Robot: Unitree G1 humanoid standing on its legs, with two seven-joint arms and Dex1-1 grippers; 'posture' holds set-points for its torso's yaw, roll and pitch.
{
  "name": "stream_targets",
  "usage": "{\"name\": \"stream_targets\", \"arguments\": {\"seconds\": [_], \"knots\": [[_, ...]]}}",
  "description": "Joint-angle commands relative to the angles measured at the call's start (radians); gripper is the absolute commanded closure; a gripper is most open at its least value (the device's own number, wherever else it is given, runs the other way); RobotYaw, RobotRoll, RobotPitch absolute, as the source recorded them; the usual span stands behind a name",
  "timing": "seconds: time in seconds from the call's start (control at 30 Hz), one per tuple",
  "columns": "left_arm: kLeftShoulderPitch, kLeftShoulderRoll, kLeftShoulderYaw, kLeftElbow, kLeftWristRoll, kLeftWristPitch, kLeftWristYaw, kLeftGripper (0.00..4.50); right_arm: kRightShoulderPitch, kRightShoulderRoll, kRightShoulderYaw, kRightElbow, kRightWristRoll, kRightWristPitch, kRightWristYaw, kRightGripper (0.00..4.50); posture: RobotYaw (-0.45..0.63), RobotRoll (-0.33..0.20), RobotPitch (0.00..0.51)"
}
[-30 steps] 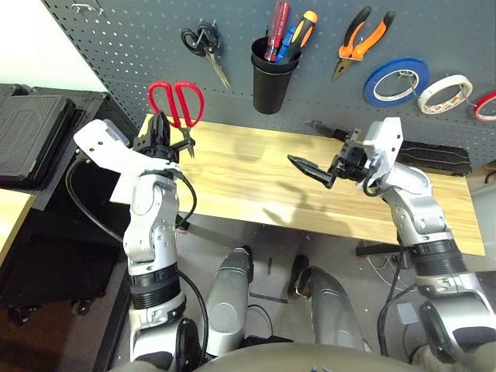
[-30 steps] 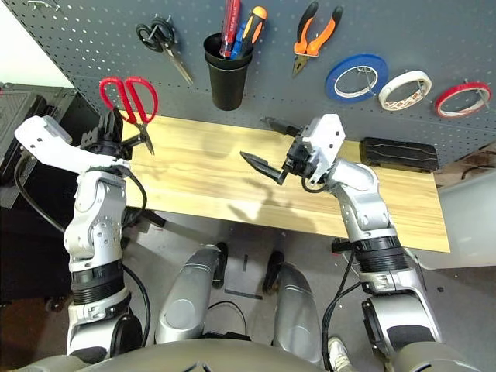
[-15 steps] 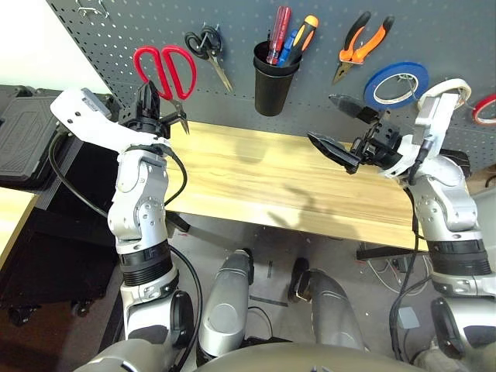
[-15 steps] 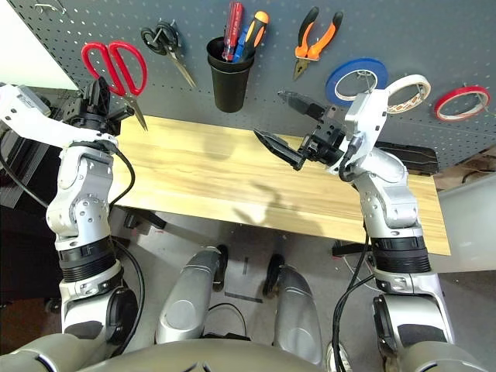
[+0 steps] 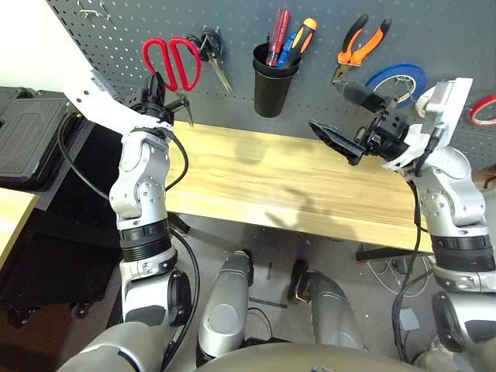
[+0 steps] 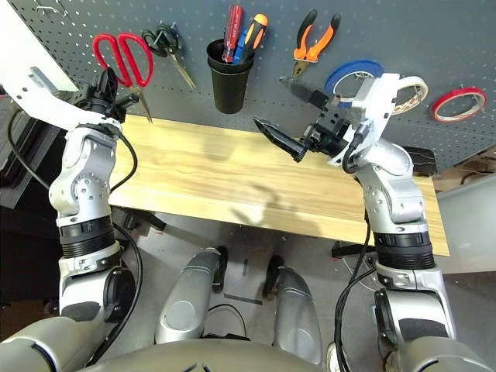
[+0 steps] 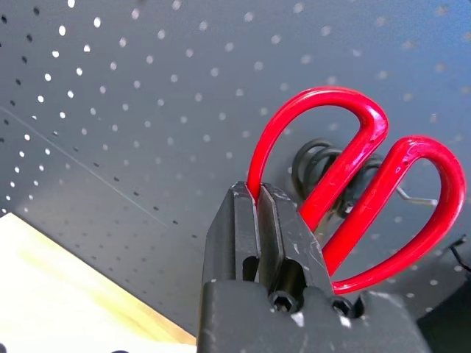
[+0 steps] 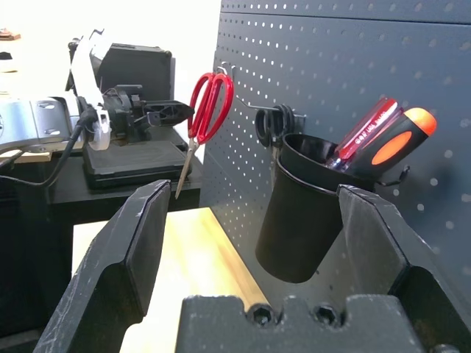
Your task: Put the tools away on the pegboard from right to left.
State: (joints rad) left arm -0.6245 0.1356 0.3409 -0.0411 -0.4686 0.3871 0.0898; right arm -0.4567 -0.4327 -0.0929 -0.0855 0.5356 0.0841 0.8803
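We hold the red scissors (image 5: 171, 63) tight in our left gripper (image 5: 155, 103), up by the pegboard (image 5: 232, 23). Next we slip a handle over a hook. Our right gripper (image 5: 341, 116) is wide apart, holding nothing.

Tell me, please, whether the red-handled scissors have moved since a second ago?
Yes. The red-handled scissors rose from the table's back edge up the pegboard, close beside the black-handled scissors.

A light wooden table (image 5: 263, 182) stands against the pegboard (image 5: 465, 31). A flat black case (image 6: 418, 157) lies at its far right end.
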Motion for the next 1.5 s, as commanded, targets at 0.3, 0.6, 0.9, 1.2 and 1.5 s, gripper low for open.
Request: {"name": "stream_targets", "arguments": {"seconds": [0.3,0.6,0.9,1.2,1.5], "knots": [[-0.088,0.004,-0.010,0.204,0.030,-0.069,-0.040,4.48,0.004,0.003,0.010,-0.038,-0.006,0.011,-0.014,0.00,0.19,0.000,0.185],[-0.140,0.002,0.002,0.307,0.028,-0.127,-0.088,4.48,0.016,0.001,0.007,-0.040,-0.019,0.004,-0.019,0.00,0.17,0.000,0.184],[-0.100,-0.006,0.001,0.264,0.028,-0.117,-0.090,4.48,0.031,-0.004,0.006,-0.030,-0.027,-0.007,-0.010,0.00,0.18,0.000,0.187],[-0.056,-0.019,0.007,0.174,0.016,-0.086,-0.053,4.48,0.026,0.003,0.010,-0.009,-0.036,-0.020,0.005,0.00,0.20,0.000,0.189],[-0.003,-0.019,0.019,0.081,0.000,-0.048,-0.024,4.48,0.027,0.005,0.012,0.011,-0.043,-0.028,0.023,0.00,0.21,0.000,0.191]]}}
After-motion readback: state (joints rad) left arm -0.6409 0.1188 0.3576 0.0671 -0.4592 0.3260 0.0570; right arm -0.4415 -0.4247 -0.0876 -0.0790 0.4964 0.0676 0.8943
